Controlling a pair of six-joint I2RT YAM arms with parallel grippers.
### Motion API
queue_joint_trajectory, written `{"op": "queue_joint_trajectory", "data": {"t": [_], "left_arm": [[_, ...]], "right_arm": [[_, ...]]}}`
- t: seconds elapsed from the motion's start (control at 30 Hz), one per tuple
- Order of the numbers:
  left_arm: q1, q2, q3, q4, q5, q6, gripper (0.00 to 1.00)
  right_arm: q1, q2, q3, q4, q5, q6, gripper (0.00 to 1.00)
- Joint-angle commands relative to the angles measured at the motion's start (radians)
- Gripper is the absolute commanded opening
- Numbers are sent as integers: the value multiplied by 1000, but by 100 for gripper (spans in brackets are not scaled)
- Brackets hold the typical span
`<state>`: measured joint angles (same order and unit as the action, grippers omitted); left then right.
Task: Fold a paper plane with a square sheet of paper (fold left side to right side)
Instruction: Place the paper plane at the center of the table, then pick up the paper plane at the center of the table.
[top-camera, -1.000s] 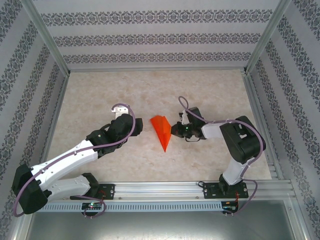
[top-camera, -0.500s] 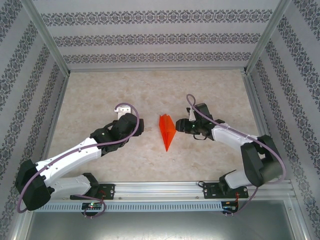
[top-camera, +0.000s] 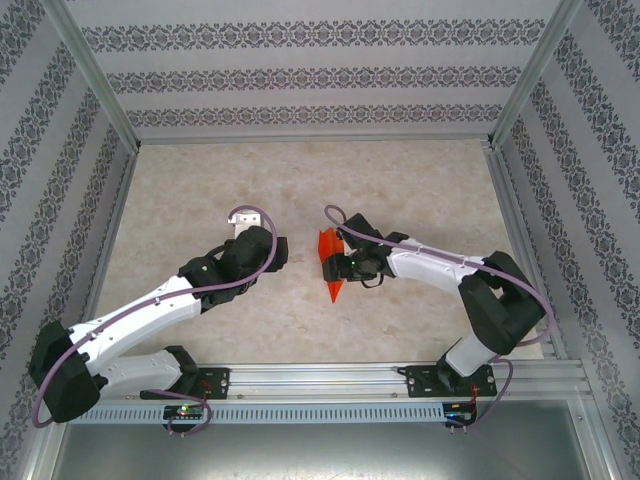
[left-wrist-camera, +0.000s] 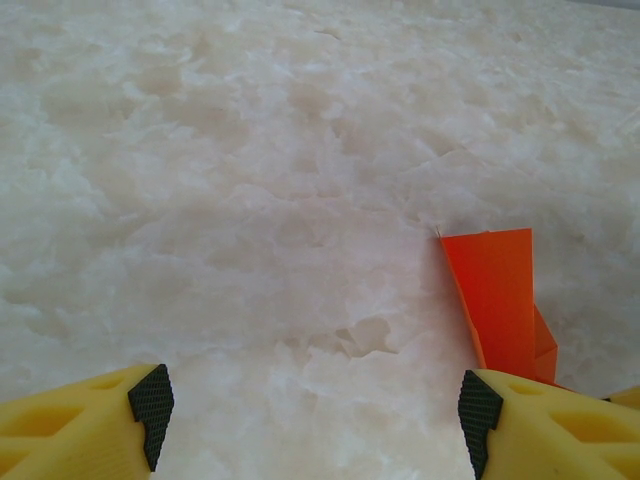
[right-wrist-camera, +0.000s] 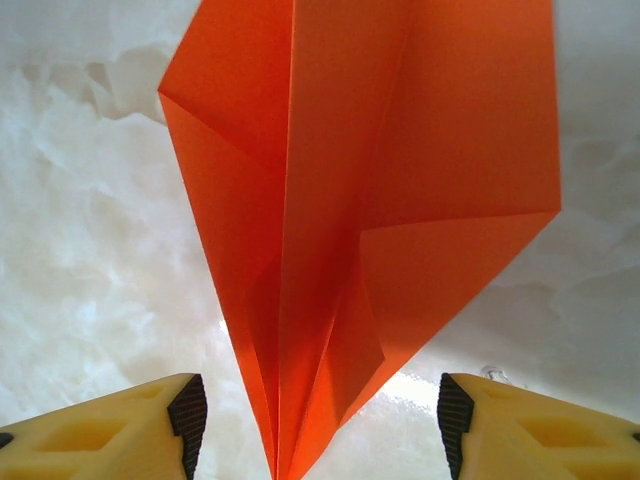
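Orange paper, folded down to a narrow pointed paper plane (top-camera: 326, 246), lies at the centre of the pale marbled tabletop (top-camera: 420, 190), its nose aimed at the bottom of the overhead frame. A second ago the right jaws were pinched together at the plane's right edge; they have since let go, spread, and slid left, so the right arm (top-camera: 430, 265) now covers the plane's middle from above. In the right wrist view the plane (right-wrist-camera: 370, 200) fans up through the centre of the frame, its point dropping between the two yellow fingers. The right jaws stand apart, one to each side of that point, clamped on nothing. The left jaws are apart too, with bare tabletop between them and the plane (left-wrist-camera: 495, 295) off at the right of their view; the left arm (top-camera: 150, 305) has barely stirred. I take it the left-to-right fold has yet to be made. The sides still stand spread, so folding along the centre crease seems the likely next job.
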<state>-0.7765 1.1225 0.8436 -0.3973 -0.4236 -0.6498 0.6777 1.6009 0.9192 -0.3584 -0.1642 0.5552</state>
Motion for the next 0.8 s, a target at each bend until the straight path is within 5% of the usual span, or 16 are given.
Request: {"op": "queue_joint_trajectory", "data": {"t": [0.0, 0.53, 0.77], "left_arm": [[11, -26, -12, -6, -18, 26, 78], [11, -50, -26, -22, -35, 26, 78], [11, -81, -37, -35, -35, 40, 79]], "right_arm": [[17, 40, 49, -34, 28, 21, 61], [61, 176, 144, -78, 84, 18, 31], [11, 160, 266, -189, 138, -8, 5]]}}
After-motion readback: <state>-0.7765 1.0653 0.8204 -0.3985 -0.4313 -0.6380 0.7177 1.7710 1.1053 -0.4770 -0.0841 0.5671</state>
